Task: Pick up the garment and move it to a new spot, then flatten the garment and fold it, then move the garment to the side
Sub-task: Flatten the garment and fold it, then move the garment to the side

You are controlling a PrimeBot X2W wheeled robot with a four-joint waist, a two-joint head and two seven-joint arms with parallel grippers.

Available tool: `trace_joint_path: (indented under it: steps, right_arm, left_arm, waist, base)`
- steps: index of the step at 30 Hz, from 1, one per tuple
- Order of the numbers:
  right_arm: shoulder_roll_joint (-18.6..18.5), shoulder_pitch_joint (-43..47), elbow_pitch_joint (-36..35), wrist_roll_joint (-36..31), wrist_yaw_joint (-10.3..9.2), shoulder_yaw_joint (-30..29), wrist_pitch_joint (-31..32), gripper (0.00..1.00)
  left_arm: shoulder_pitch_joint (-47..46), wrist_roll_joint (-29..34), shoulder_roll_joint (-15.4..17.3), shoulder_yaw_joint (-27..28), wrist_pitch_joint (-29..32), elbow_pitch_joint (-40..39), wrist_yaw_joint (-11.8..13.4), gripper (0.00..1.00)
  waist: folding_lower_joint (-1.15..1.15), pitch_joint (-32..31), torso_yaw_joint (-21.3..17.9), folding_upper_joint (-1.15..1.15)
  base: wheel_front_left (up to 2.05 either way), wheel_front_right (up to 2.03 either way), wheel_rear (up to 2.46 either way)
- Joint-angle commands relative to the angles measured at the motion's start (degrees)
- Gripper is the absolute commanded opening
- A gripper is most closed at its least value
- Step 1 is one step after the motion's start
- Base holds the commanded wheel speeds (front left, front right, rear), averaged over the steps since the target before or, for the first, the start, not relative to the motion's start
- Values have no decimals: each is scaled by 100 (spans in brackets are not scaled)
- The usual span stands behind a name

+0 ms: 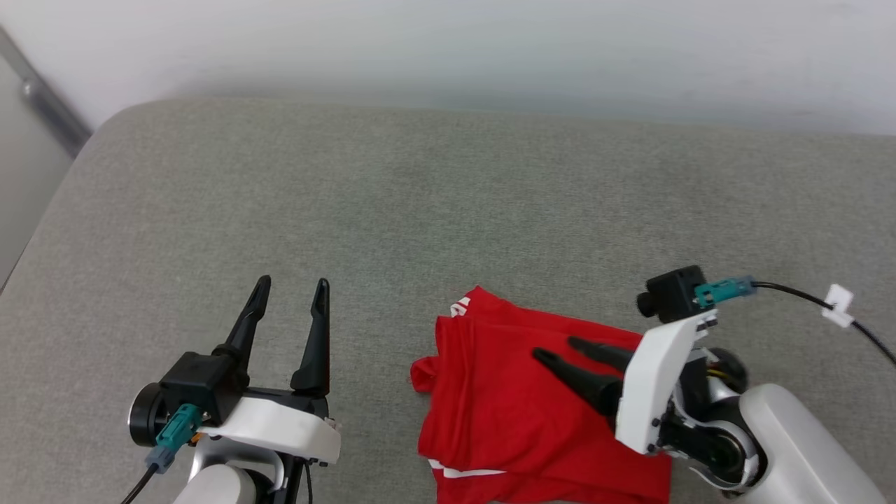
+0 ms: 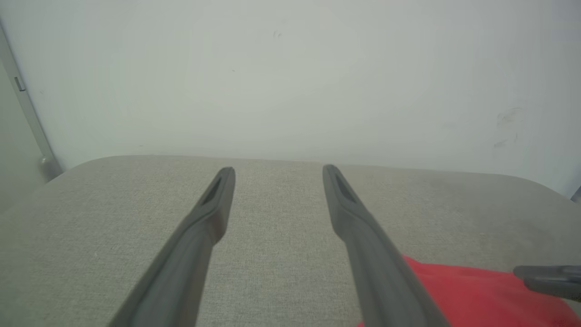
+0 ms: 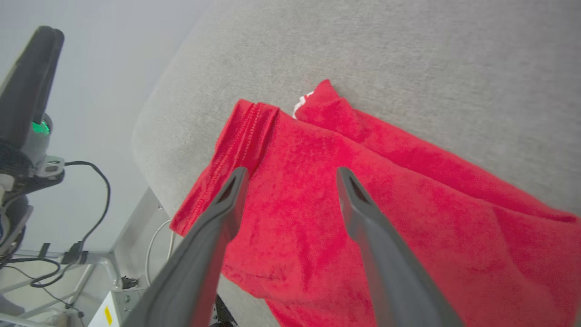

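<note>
The red garment [image 1: 511, 413] lies folded into a compact bundle at the near right of the grey cushioned surface [image 1: 420, 210], with a bit of white trim at its far corner and along its near edge. Its lettering is hidden. My right gripper [image 1: 556, 350] hovers open just above the bundle, fingers pointing left across it; in the right wrist view the garment [image 3: 317, 204] spreads under both fingers. My left gripper [image 1: 290, 288] stands open over bare cushion to the garment's left, holding nothing. In the left wrist view the garment's [image 2: 476, 295] edge shows at lower right.
The cushion's front edge runs close under the garment, with a metal frame and cables [image 3: 86, 227] below it. A pale wall [image 1: 448, 49] backs the surface. Bare cushion stretches to the left and far side.
</note>
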Motion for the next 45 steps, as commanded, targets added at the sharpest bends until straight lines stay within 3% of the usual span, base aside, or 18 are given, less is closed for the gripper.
trace_joint_path:
  steps: [1,6,10,13,20,28,34,45]
  right_arm:
    - [-217,-52,-26,-476,-2,87,-250,100]
    - [-536,144,154,-1875,-2,-365,-871,100]
    - [-484,465,100,-2674,-2,-1131,-1289,100]
    - [-326,763,-73,-3089,-2,-1841,-1676,100]
    - [159,1354,-733,-3702,-2,-2765,-2599,100]
    - [671,2055,-1594,-4053,-2,-2877,-3140,100]
    - [895,2559,-2095,-4200,-2,-2826,-2881,100]
    - [985,2586,-2230,-4290,-2,-2958,-2617,100]
  left_arm:
    - [56,-2,5,41,-34,17,41,100]
    - [165,-44,54,134,-43,28,131,100]
    - [274,-94,113,217,-48,75,156,100]
    - [344,-134,147,290,-47,110,178,100]
    - [524,-218,156,448,-56,154,250,100]
    - [828,-265,155,552,-75,184,294,100]
    - [1065,-295,106,547,-80,248,288,100]
    - [1006,-253,131,541,-86,285,271,100]
  waist:
    - [0,-68,-110,0]
    - [0,-172,-340,0]
    - [0,-238,-523,0]
    - [0,-300,-624,0]
    - [0,-481,-732,0]
    - [0,-719,-753,0]
    - [0,-853,-758,0]
    - [0,-818,-744,0]
  base:
    - [0,0,0]
    - [0,0,0]
    - [0,0,0]
    - [0,0,0]
    - [0,0,0]
    - [0,0,0]
    - [0,0,0]
    - [0,0,0]
